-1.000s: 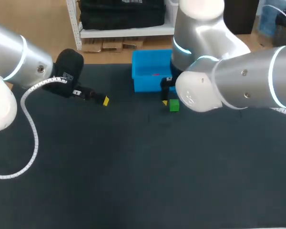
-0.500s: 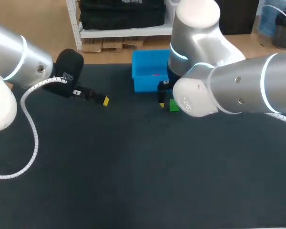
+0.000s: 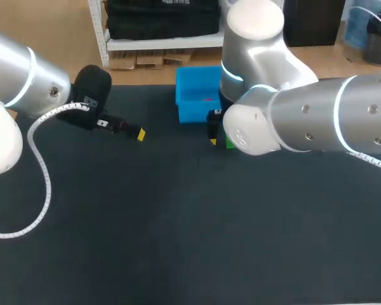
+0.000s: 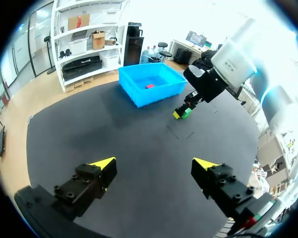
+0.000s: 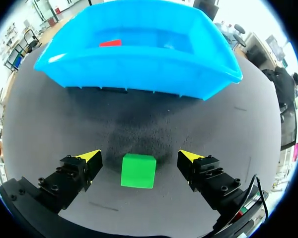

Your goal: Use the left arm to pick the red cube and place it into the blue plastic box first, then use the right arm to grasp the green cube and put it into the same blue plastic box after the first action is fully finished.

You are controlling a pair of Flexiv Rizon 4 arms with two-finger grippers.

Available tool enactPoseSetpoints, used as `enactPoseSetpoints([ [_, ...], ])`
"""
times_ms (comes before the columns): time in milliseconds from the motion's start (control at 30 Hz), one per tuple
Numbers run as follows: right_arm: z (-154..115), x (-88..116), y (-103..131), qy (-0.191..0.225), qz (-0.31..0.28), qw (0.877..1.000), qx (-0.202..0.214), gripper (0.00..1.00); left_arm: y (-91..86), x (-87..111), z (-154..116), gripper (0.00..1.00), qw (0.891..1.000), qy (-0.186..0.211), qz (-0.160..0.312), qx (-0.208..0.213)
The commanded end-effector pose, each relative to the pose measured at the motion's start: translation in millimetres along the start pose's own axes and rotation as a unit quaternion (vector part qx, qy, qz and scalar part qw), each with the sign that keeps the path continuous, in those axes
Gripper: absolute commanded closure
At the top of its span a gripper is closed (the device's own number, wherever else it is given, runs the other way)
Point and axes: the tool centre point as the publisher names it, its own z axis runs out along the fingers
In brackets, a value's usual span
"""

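Note:
The red cube (image 3: pixel 207 99) (image 5: pixel 111 43) lies inside the blue plastic box (image 3: pixel 192 114) (image 5: pixel 139 82) at the table's far side. The green cube (image 5: pixel 137 170) sits on the black mat just in front of the box, between the fingers of my right gripper (image 5: pixel 140 155), which stands open with a gap on both sides of the cube. In the head view my right arm covers most of the green cube (image 3: pixel 229 143). My left gripper (image 4: pixel 154 163) is open and empty, well to the left of the box; from it I see the box (image 4: pixel 134 91) and the green cube (image 4: pixel 186 113) ahead.
My right arm's bulky elbow (image 3: pixel 254 127) hangs over the mat just right of the box. A white cable (image 3: pixel 41 171) loops from my left arm over the mat's left side. Bare black mat (image 3: pixel 178 229) fills the near half.
My right arm has shifted left and closer over the green cube, hiding more of it in the head view. The left arm has stayed still.

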Motion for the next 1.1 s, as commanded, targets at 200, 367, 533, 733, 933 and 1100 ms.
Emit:
enactPoseSetpoints([
  [200, 4.4, -0.6, 0.1, 0.002, 0.002, 1.000, -0.005, 1.00, 1.4, 0.7, -0.2, 0.00, 1.000, -0.002, 0.001, 0.003],
  [367, 4.3, -0.3, 1.0, 0.000, 0.000, 1.000, -0.006, 1.00, 1.4, 0.7, -0.2, 0.00, 1.000, -0.002, 0.001, 0.003],
  [533, 2.8, -0.4, 2.0, -0.001, 0.000, 1.000, -0.007, 1.00, 1.4, 0.7, -0.2, 0.00, 1.000, -0.002, 0.001, 0.003],
  [733, -7.9, -0.6, 0.1, -0.011, 0.001, 1.000, -0.010, 1.00, 1.4, 0.7, -0.2, 0.00, 1.000, -0.002, 0.001, 0.003],
  [933, -35.1, -9.5, -5.1, -0.041, 0.005, 0.999, -0.017, 1.00, 1.4, 0.7, -0.2, 0.00, 1.000, -0.002, 0.001, 0.003],
  [1100, -65.6, -17.9, -9.5, -0.065, 0.010, 0.997, -0.034, 1.00, 1.4, 0.7, -0.2, 0.00, 1.000, -0.002, 0.001, 0.003],
])
